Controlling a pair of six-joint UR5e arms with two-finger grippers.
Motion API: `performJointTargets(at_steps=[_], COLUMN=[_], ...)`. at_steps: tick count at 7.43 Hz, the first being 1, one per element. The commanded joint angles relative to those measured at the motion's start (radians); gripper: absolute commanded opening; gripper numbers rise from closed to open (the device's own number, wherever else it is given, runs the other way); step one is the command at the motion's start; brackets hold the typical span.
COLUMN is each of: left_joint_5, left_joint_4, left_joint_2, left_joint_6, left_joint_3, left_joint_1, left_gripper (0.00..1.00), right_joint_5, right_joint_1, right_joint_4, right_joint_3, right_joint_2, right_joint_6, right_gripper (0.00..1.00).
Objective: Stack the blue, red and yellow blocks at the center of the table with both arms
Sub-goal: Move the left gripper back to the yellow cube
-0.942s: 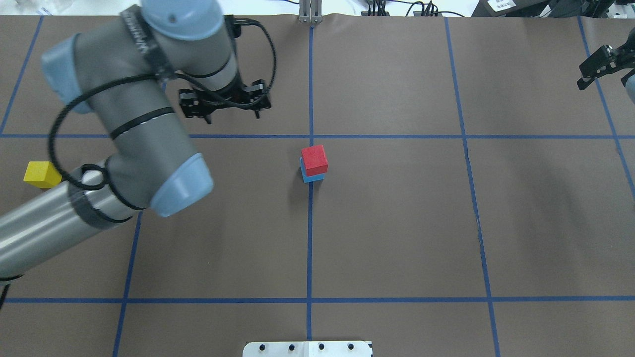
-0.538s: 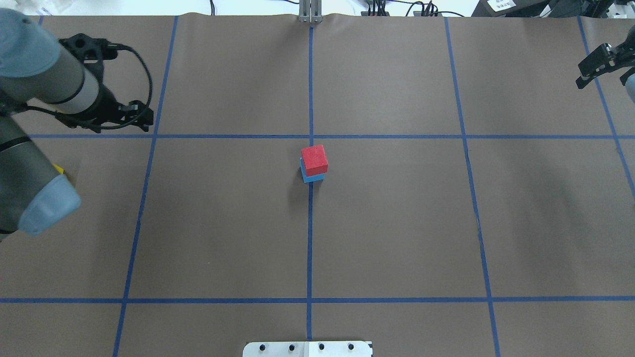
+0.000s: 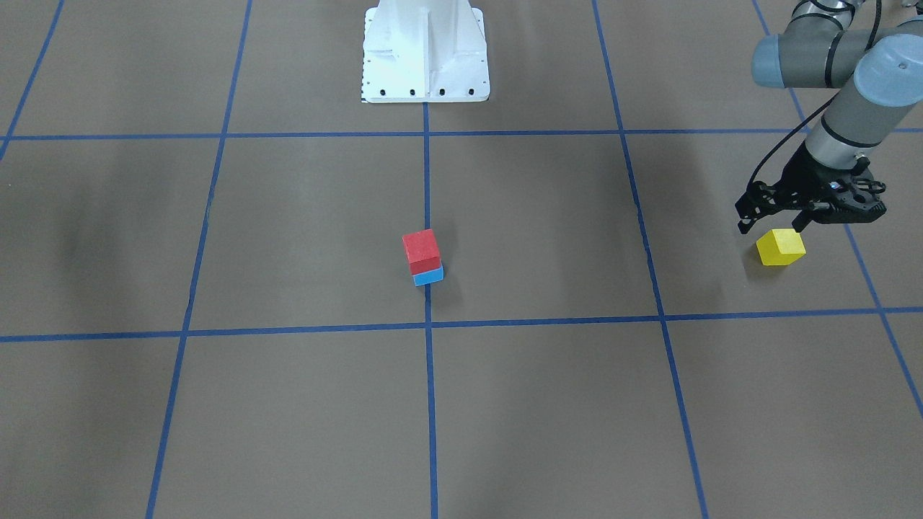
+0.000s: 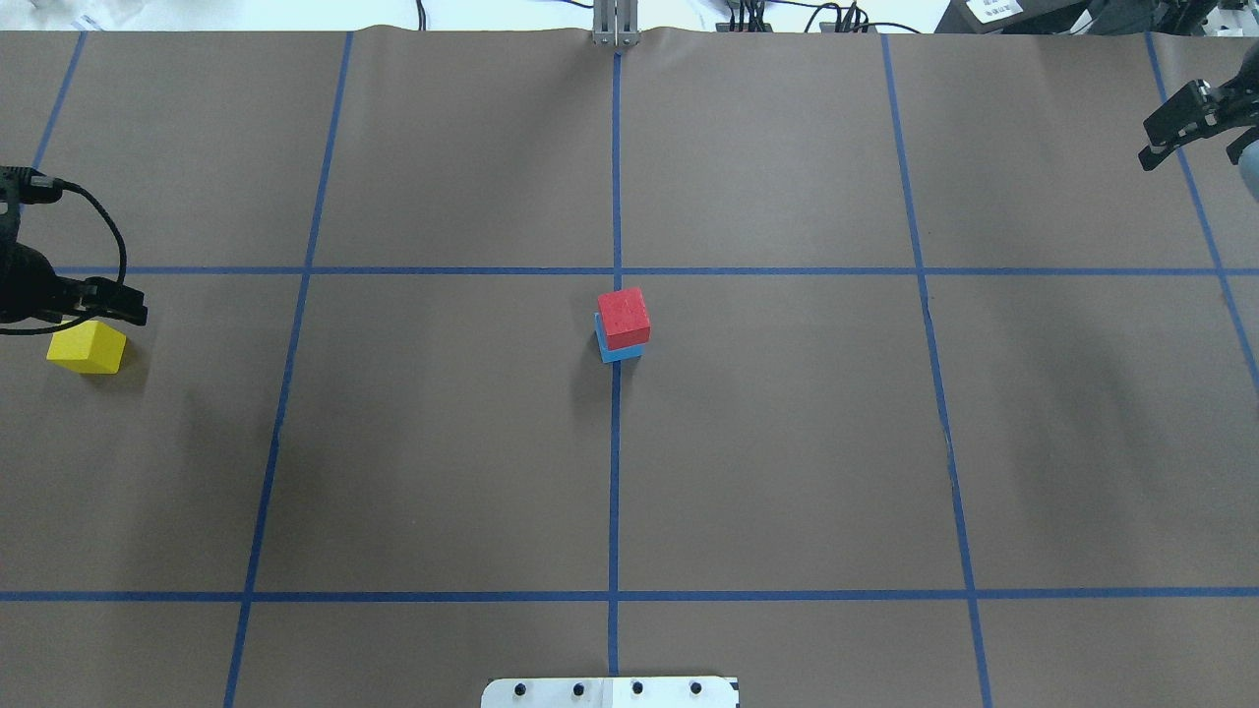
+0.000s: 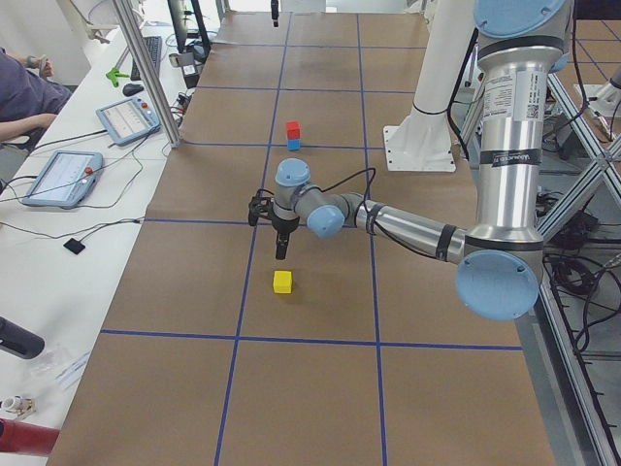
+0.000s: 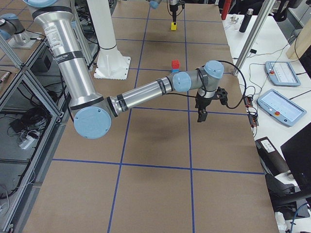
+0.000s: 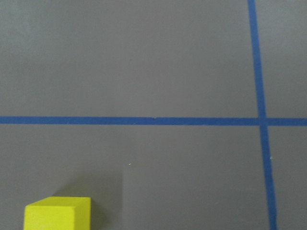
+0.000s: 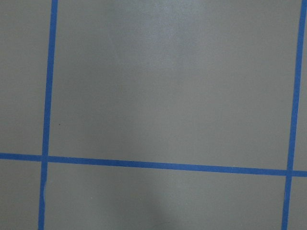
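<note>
A red block (image 4: 624, 315) sits on a blue block (image 4: 620, 352) at the table's centre, also seen in the front view (image 3: 421, 250). A yellow block (image 4: 87, 347) lies alone on the paper at the far left edge; it also shows in the front view (image 3: 779, 246) and at the bottom left of the left wrist view (image 7: 57, 213). My left gripper (image 3: 770, 227) hangs open and empty just above and slightly behind the yellow block. My right gripper (image 4: 1166, 143) is raised at the far right back edge, holding nothing; its jaws stand open.
The table is covered in brown paper with a blue tape grid. The white robot base (image 3: 425, 50) stands at the near middle edge. Operator tablets and cables lie on the side bench (image 5: 68, 175) beyond the table's far edge.
My left arm has swung from the back centre-left out to the far left edge and come down over the yellow block. The red-on-blue stack and the right arm have stayed put.
</note>
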Motion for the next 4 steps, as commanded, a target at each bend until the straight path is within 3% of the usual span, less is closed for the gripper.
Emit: performJointTargets(at_steps=[1, 4], left_joint_5=[-0.002, -0.002], left_joint_4=[-0.017, -0.058], left_joint_2=[0.011, 0.008], left_joint_6=[0.033, 0.105], left_joint_3=[0.056, 0.130], left_joint_1=[-0.004, -0.035], left_gripper=[1.00, 1.00], right_joint_5=[-0.001, -0.001], right_joint_1=[0.000, 0.000], right_joint_4=[0.000, 0.000], right_joint_3=[0.000, 0.000], right_joint_2=[0.003, 0.010], right_joint_6=[0.001, 0.007], right_gripper=[1.00, 1.00])
